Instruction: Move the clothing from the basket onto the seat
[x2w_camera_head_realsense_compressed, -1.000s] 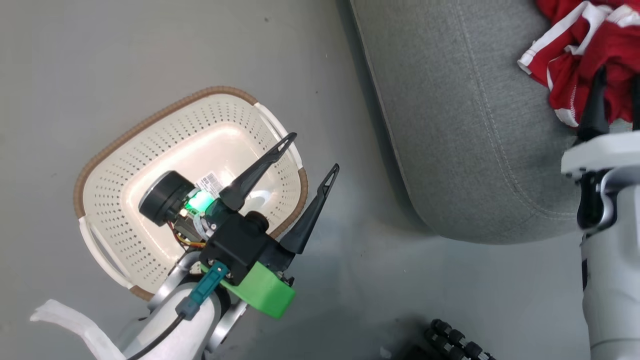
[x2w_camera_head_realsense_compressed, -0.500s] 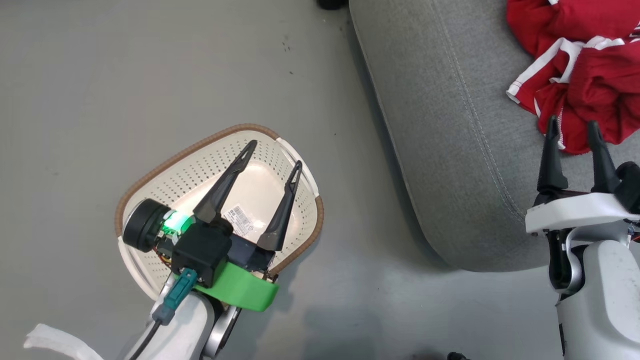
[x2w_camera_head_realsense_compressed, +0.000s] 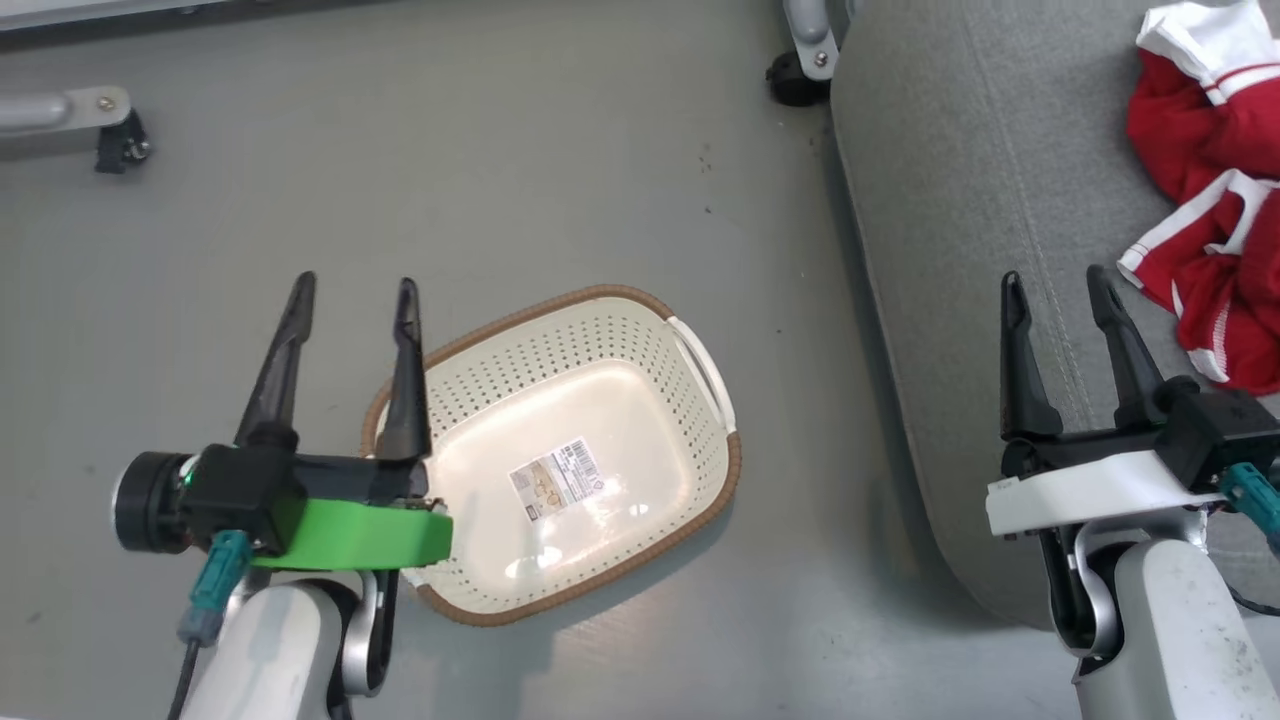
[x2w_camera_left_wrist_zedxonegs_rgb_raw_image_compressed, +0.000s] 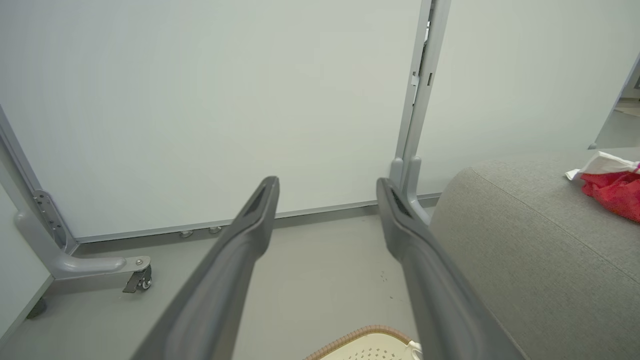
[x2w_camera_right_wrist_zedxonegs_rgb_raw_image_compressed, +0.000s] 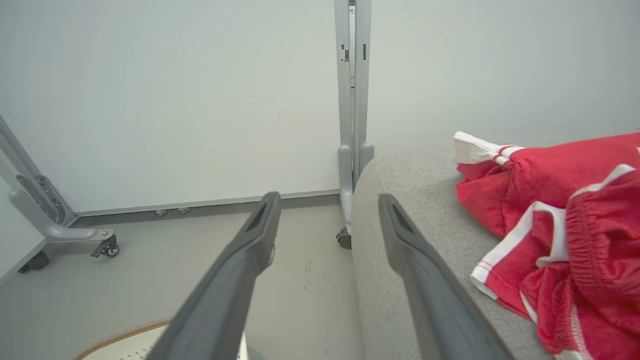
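Note:
The red clothing (x2w_camera_head_realsense_compressed: 1215, 250) with white stripes lies crumpled on the grey seat (x2w_camera_head_realsense_compressed: 960, 200) at the right; it also shows in the right wrist view as clothing (x2w_camera_right_wrist_zedxonegs_rgb_raw_image_compressed: 565, 225) on the seat (x2w_camera_right_wrist_zedxonegs_rgb_raw_image_compressed: 400, 200) and in the left wrist view as clothing (x2w_camera_left_wrist_zedxonegs_rgb_raw_image_compressed: 612, 190). The cream basket (x2w_camera_head_realsense_compressed: 570, 380) stands on the floor with only a paper label (x2w_camera_head_realsense_compressed: 555, 478) inside. My left gripper (x2w_camera_head_realsense_compressed: 352, 292) hangs open over the basket's left rim. Open as well, my right gripper (x2w_camera_head_realsense_compressed: 1055, 285) hovers above the seat's front edge, left of the clothing, holding nothing.
A grey floor (x2w_camera_head_realsense_compressed: 450, 150) surrounds the basket. Wheeled metal feet of a white partition stand at the back: one foot (x2w_camera_head_realsense_compressed: 100, 120) at the far left, another foot (x2w_camera_head_realsense_compressed: 800, 50) beside the seat. The partition wall (x2w_camera_left_wrist_zedxonegs_rgb_raw_image_compressed: 200, 100) rises behind.
The head camera has tilted up and shifted. My left gripper has swung from over the basket's middle to its left rim. My right gripper has drawn back from the clothing, which stays on the seat.

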